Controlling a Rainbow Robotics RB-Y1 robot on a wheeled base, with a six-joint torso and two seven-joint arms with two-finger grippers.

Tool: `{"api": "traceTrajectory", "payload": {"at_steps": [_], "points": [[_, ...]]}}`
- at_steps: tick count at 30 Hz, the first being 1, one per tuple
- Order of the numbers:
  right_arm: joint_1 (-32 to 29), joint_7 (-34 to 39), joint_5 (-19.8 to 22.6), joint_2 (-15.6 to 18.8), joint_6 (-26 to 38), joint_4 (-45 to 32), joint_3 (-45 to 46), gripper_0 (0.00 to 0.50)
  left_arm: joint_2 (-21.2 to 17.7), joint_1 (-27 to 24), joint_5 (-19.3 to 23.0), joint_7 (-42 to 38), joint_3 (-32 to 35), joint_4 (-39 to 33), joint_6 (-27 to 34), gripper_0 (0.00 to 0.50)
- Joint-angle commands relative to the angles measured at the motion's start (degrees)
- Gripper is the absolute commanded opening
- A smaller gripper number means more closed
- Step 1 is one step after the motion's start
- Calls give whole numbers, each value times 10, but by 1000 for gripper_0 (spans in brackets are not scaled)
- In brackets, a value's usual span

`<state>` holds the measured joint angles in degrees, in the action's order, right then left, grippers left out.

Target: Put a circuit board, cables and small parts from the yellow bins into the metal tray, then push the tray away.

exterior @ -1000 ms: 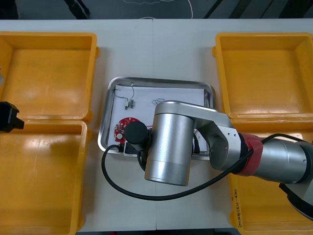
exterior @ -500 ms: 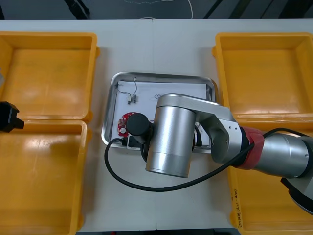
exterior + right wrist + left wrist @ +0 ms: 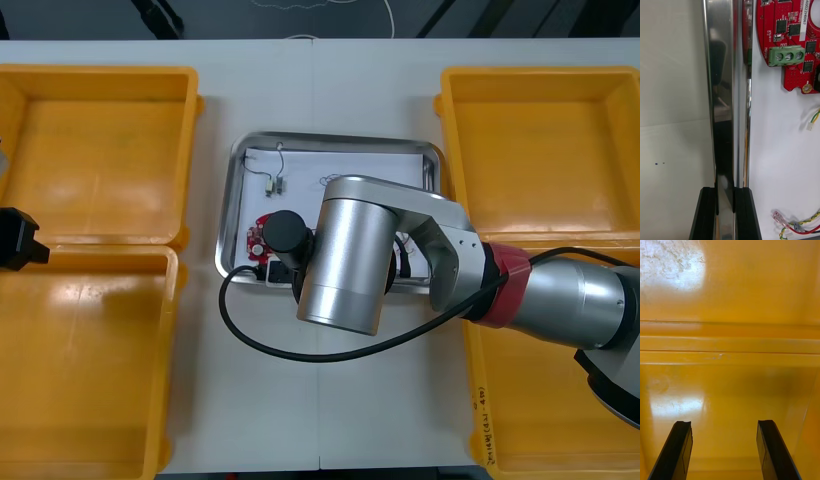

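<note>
Two-arm station seen from above and from both wrists. The metal tray [image 3: 335,142] lies in the middle of the tabletop [image 3: 320,90], somewhat toward its far edge, between the two left yellow bins [image 3: 100,75] and the two right yellow bins [image 3: 540,72]; its inside is white. The right arm [image 3: 345,255] reaches in from the tabletop's right side and covers the tray's near edge. In the right wrist view the right claw [image 3: 725,195] is clenched on the tray's shiny rim [image 3: 720,93], one black finger [image 3: 707,213] outside the wall and the other inside, the rim upright between them. The round red circuit board [image 3: 262,237] rests in the tray's near left corner, just beside that wall; its green terminal block [image 3: 787,55] faces up. A red and yellow cable [image 3: 805,227] lies on the white lining close to the inner finger. The left claw [image 3: 18,240] hangs at the tabletop's left edge, where the two left bins meet; in its wrist view its fingers [image 3: 681,442] stand released and well apart above a bin's bare floor [image 3: 730,390].
</note>
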<state>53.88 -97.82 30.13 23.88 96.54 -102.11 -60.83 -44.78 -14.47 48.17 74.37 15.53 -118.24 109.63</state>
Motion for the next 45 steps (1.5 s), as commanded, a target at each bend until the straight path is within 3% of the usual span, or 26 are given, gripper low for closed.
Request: {"api": "traceTrajectory", "payload": {"at_steps": [1, 11, 24, 30, 37, 45], "points": [[30, -38, -10, -1, -14, 10, 17, 0, 4, 9, 4, 45, 14, -16, 4, 500], [46, -65, -8, -7, -80, 65, 18, 0, 4, 9, 4, 45, 14, -16, 4, 500], [63, -100, -3, -13, -89, 110, 33, 0, 4, 9, 4, 45, 14, -16, 4, 500], [76, -118, 19, -12, -89, 137, 55, 0, 4, 9, 4, 45, 14, -16, 4, 500], [83, -175, 26, -12, -122, 179, 83, 0, 4, 9, 4, 45, 14, -16, 4, 500], [103, -186, 43, -12, -153, 220, 89, 0, 4, 9, 4, 45, 14, -16, 4, 500]]}}
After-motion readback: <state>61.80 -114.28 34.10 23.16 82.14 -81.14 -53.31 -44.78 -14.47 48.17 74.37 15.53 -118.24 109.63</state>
